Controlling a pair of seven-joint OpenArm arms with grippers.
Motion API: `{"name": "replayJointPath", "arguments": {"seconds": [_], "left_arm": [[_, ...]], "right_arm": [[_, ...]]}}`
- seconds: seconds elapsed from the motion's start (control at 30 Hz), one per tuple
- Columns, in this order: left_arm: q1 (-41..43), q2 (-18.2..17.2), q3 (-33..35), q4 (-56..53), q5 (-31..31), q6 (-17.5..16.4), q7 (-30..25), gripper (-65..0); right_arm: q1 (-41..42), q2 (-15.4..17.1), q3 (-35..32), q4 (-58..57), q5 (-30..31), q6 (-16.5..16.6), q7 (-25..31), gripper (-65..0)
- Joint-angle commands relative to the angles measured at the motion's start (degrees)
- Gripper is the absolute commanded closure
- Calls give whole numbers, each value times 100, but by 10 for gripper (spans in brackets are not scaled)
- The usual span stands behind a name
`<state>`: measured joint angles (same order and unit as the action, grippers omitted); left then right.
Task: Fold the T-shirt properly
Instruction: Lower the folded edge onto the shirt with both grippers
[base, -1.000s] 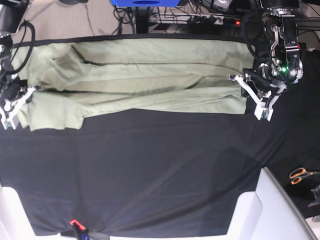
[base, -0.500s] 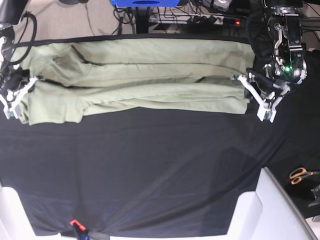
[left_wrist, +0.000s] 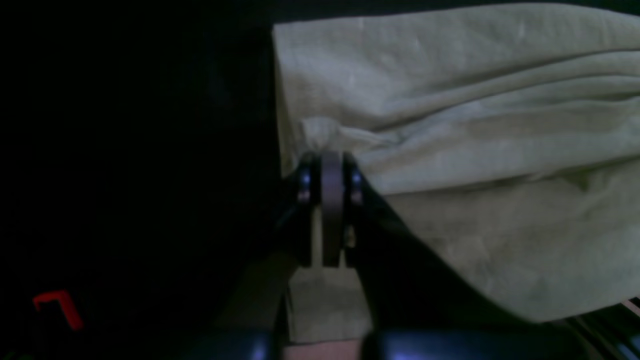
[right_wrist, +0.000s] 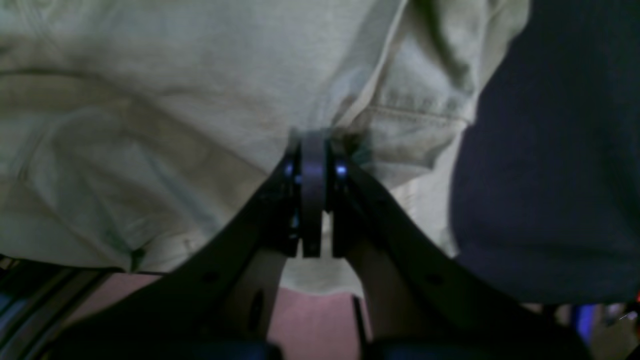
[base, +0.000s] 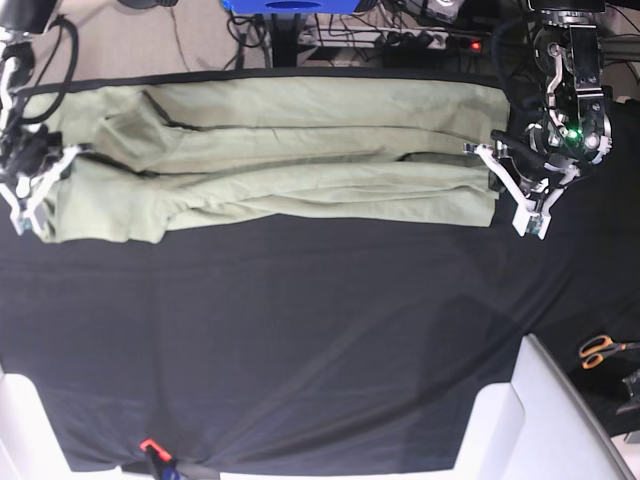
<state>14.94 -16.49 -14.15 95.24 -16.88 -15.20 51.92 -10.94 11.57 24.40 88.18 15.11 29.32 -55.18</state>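
Both claws pinched the T-shirt (base: 280, 150): left claw (left_wrist: 325, 165) at the hem, right claw (right_wrist: 312, 145) by a sleeve (keep it taut, move together).

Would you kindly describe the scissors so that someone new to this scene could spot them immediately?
Start from the black table cloth that covers the table, and follow it to the lower right, past the pale raised panel. The scissors lie there near the picture's right edge, far from the T-shirt. Their orange handles are what sets them apart.
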Motion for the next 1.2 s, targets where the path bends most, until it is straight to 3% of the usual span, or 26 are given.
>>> {"name": "replayJointPath", "arguments": {"seconds": [0.0, 1.03, 1.17], "left_arm": [[-39, -78, -40, 80, -4, 4, -62, 0], [75, -175, 4, -271, -4, 4, -89, 0], [102, -175, 4, -333, -4, 4, -115, 0]], "right_arm": [[26, 51, 17, 144, 58, 17, 72, -8], [-203, -36, 17, 92, 49, 0, 98, -15], [-194, -63, 26, 136, 58, -369, -34, -62]]}}
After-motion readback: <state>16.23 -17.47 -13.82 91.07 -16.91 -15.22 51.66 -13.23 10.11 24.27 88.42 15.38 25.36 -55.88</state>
